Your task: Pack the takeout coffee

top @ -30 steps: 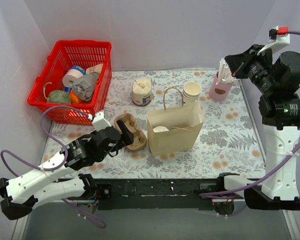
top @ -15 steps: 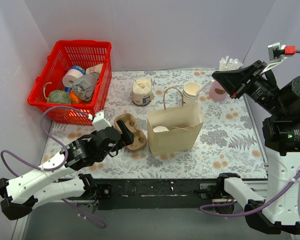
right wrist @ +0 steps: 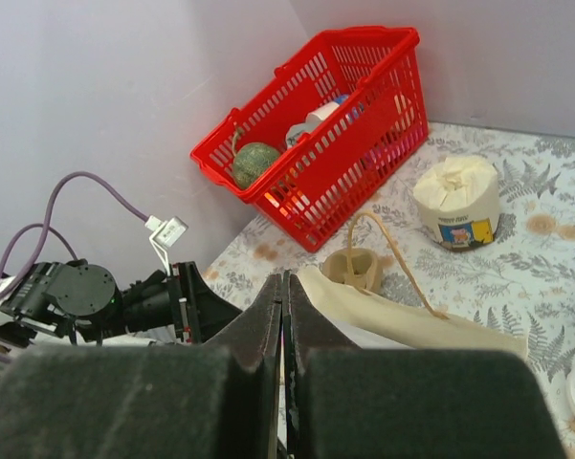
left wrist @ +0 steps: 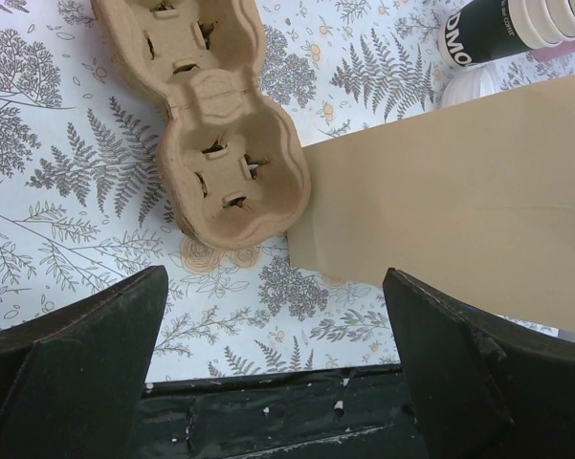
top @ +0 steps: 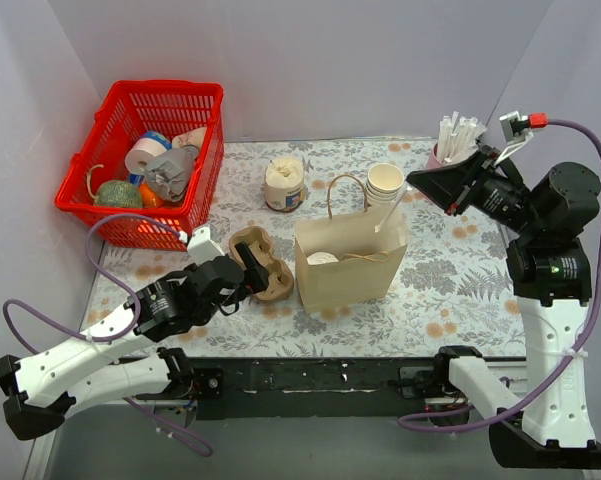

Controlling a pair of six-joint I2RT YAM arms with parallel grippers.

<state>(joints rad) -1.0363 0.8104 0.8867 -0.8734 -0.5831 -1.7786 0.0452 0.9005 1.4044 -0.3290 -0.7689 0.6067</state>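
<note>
The takeout coffee's flat white lid (top: pixel 323 258) shows inside the open brown paper bag (top: pixel 352 262) standing mid-table; the cup itself is hidden by the bag. My right gripper (top: pixel 413 179) hovers above the bag's right rim, shut on a thin white stick (top: pixel 390 208) that hangs down toward the bag. In the right wrist view the jaws (right wrist: pixel 284 278) are pressed together over the bag's mouth (right wrist: pixel 411 320). My left gripper (top: pixel 248 266) is open and empty beside the cardboard cup carrier (top: pixel 264 266). The left wrist view shows the carrier (left wrist: pixel 210 143) and the bag's side (left wrist: pixel 459 210).
A stack of lidless cups (top: pixel 385 181) stands behind the bag. A paper-wrapped toilet roll (top: pixel 284 184) is behind and to the left of it. A pink holder of white sticks (top: pixel 457 133) stands at the back right. A red basket (top: pixel 108 210) of odds and ends sits at the back left.
My right arm has swung left and down from the pink holder to above the bag, carrying the white stick. The left arm has not moved.
</note>
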